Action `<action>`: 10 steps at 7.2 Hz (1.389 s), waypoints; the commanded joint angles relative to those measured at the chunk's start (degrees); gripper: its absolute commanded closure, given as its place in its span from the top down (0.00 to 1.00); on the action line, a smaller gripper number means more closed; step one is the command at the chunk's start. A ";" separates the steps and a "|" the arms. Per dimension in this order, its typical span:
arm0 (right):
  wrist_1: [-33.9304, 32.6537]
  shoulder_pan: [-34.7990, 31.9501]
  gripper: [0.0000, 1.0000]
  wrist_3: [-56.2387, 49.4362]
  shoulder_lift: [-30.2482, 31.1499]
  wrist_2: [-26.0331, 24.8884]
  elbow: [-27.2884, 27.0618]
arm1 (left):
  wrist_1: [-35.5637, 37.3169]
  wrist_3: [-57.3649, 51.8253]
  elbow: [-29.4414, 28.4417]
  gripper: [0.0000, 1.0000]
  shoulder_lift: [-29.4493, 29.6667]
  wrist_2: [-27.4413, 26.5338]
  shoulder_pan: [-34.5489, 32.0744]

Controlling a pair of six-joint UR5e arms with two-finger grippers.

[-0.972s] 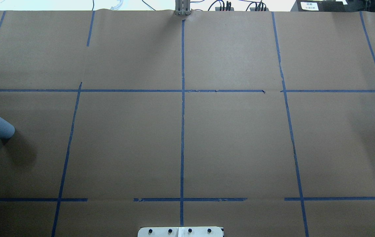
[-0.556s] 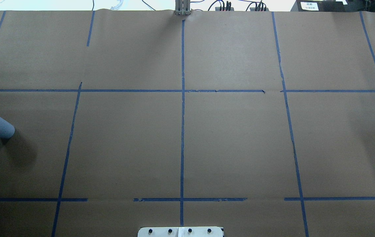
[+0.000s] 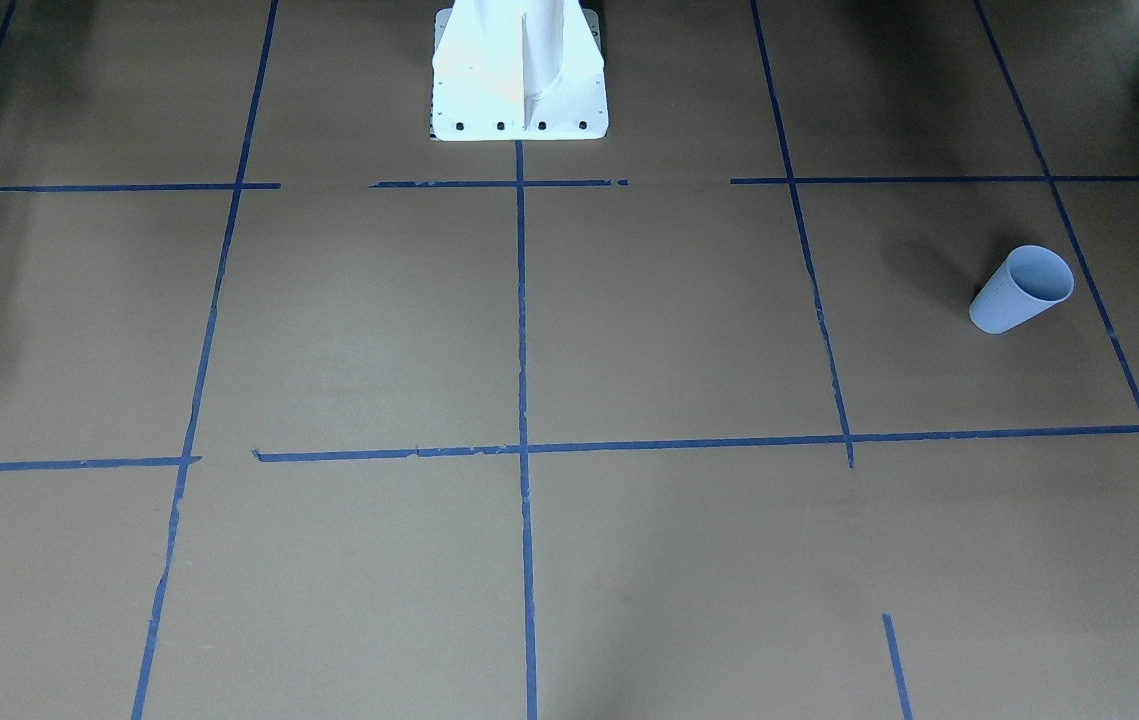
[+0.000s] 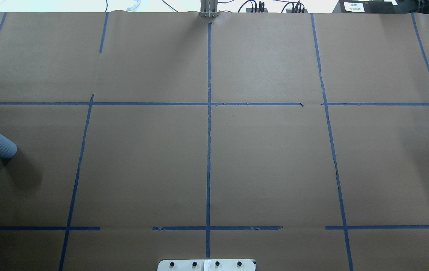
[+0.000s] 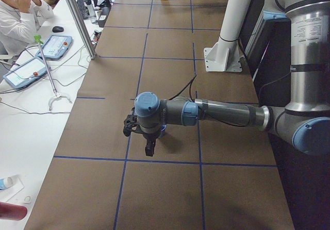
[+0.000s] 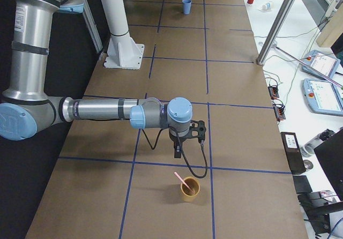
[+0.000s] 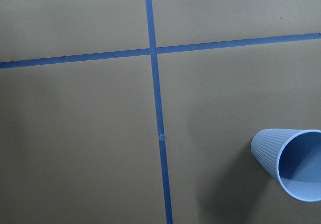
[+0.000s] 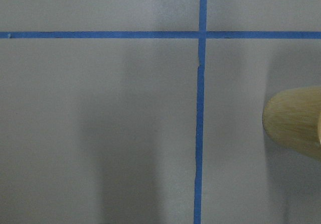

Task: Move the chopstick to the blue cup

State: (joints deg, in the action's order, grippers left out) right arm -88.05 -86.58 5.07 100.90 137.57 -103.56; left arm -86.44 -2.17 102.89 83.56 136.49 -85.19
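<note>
right end effector (image 6: 176, 152), cannot tell if parted – chopstick (image 6: 181, 180) leans in tan cup (image 6: 191, 192) near it, apart

Blue cup: the pale blue cup (image 3: 1019, 290) sits on the view's right, the robot's left side; its round rim faces up-right and its narrow base lies down-left.
Cup's cell: it lies between two slanted tape lines, nearer the right-hand one, and between the upper and lower cross lines.
Cup's shadow: a faint dark patch (image 3: 929, 250) spreads up-left of it.
Table: brown paper (image 3: 349, 320) covers the whole surface.
Tape lines: blue strips (image 3: 521, 400) form a grid, with gaps in several cross lines.
Short strip: a loose piece of tape (image 3: 896, 665) lies near the bottom right.
Pedestal: a white mount (image 3: 519, 70) stands at top centre, with dark bolts (image 3: 500, 127) along its front edge.
</note>
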 commanded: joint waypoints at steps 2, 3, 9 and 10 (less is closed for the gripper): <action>0.07 0.00 1.00 0.03 0.00 -0.02 -0.07 | -7.82 14.56 -1.02 1.00 0.91 -0.17 11.07; -0.01 0.00 1.00 -0.06 -0.09 -0.11 -0.07 | -12.40 18.56 -2.50 1.00 0.73 -0.52 15.10; -0.01 0.00 1.00 -0.06 -0.09 -0.11 0.11 | -21.49 23.96 -10.69 0.33 3.46 -0.44 20.58; -0.02 0.00 1.00 -0.06 -0.09 -0.11 0.11 | -21.49 23.96 -10.78 0.07 3.46 -0.61 20.68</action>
State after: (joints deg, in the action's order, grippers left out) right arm -88.04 -86.57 5.01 100.81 137.46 -103.45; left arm -107.88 21.23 92.32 86.88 136.02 -65.06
